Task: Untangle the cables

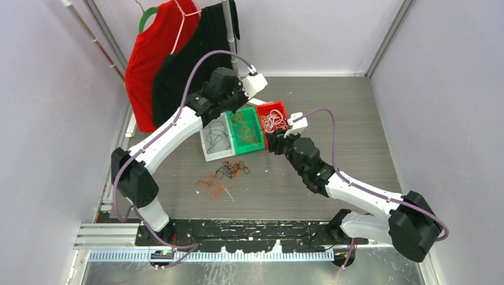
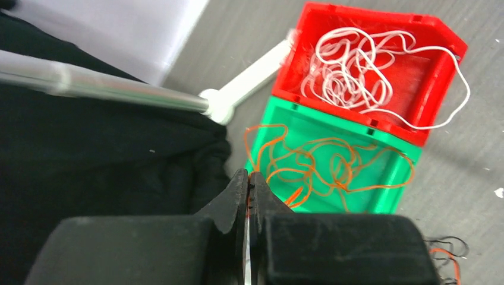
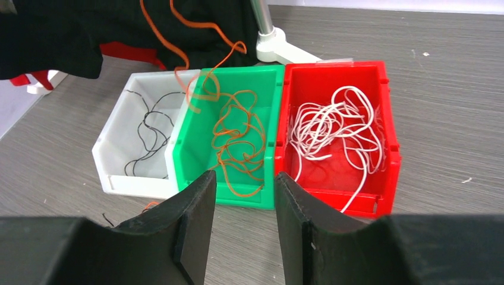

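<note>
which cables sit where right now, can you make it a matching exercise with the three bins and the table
Places:
1 white bin
2 green bin
3 red bin
4 table

What lies there:
a white cables
b orange and black snarl
c black cables
d orange cables

Pairs: 1-c, 2-d, 3-a, 4-b
</note>
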### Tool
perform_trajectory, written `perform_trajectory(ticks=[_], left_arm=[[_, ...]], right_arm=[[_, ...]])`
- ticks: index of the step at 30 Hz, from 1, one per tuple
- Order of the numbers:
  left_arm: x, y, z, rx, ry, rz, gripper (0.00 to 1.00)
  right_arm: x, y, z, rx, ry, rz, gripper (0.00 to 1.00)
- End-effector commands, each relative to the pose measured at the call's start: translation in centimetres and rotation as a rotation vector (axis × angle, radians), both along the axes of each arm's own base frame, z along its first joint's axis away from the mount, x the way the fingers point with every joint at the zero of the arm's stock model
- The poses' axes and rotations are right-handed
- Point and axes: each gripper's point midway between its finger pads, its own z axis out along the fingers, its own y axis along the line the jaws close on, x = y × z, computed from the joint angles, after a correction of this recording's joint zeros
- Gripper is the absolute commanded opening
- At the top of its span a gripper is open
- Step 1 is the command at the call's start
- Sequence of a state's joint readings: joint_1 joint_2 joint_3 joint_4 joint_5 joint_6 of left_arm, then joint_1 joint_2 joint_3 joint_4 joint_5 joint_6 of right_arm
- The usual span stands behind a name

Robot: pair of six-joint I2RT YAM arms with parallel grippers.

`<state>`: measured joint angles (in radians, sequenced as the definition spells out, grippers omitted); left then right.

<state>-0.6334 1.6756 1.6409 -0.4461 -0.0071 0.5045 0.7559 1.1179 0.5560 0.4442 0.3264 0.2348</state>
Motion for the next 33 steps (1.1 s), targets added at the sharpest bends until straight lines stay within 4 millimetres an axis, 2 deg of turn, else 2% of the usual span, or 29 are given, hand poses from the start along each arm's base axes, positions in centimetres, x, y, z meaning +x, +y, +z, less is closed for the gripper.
perform_trajectory(ticks=[1, 7, 12, 17, 22, 25, 28, 29, 30, 32, 33], left_arm=[[-0.7, -0.5, -2.9, -0.028, 0.134, 0.023, 0.00], [-0.6, -1.6, -7.4, -0.011, 0.254, 0.021, 0.00], [0.8, -2.1, -11.1, 0.028, 0.282, 0.030, 0.00], [2.1, -1.9, -14.6, 0.074, 0.286, 0.047, 0.00], [2.3, -1.8, -17.9, 0.095, 0.313, 0.059, 0.00], [2.4, -2.0, -19.0, 0.097, 0.322, 0.050, 0.00], [2.1, -2.5, -18.1, 0.075, 0.355, 0.036, 0.01], [1.9, -2.7, -17.4, 0.069, 0.365, 0.026, 0.10], [1.6, -2.8, -16.5, 0.060, 0.377, 0.011, 0.24], [0.8, -2.6, -14.9, 0.052, 0.412, -0.006, 0.61], [0.6, -2.5, -13.8, 0.041, 0.421, -0.011, 0.74]], right_arm=[[0.4, -1.6, 1.8, 0.026, -0.047, -0.067, 0.46], [0.5, -2.4, 1.7, 0.025, -0.044, -0.095, 0.44], [0.6, -2.9, 1.6, 0.020, -0.040, -0.111, 0.43], [0.5, -3.2, 1.2, 0.013, -0.030, -0.120, 0.42], [0.5, -3.2, 1.0, 0.012, -0.023, -0.117, 0.42], [0.4, -3.0, 1.3, 0.010, -0.025, -0.105, 0.41], [0.3, -2.6, 1.6, 0.000, -0.026, -0.080, 0.41], [0.3, -2.5, 1.8, -0.002, -0.029, -0.073, 0.42], [0.3, -2.5, 2.0, -0.007, -0.030, -0.071, 0.44], [0.2, -2.4, 2.2, -0.014, -0.030, -0.060, 0.48], [0.2, -2.3, 2.3, -0.018, -0.030, -0.050, 0.50]])
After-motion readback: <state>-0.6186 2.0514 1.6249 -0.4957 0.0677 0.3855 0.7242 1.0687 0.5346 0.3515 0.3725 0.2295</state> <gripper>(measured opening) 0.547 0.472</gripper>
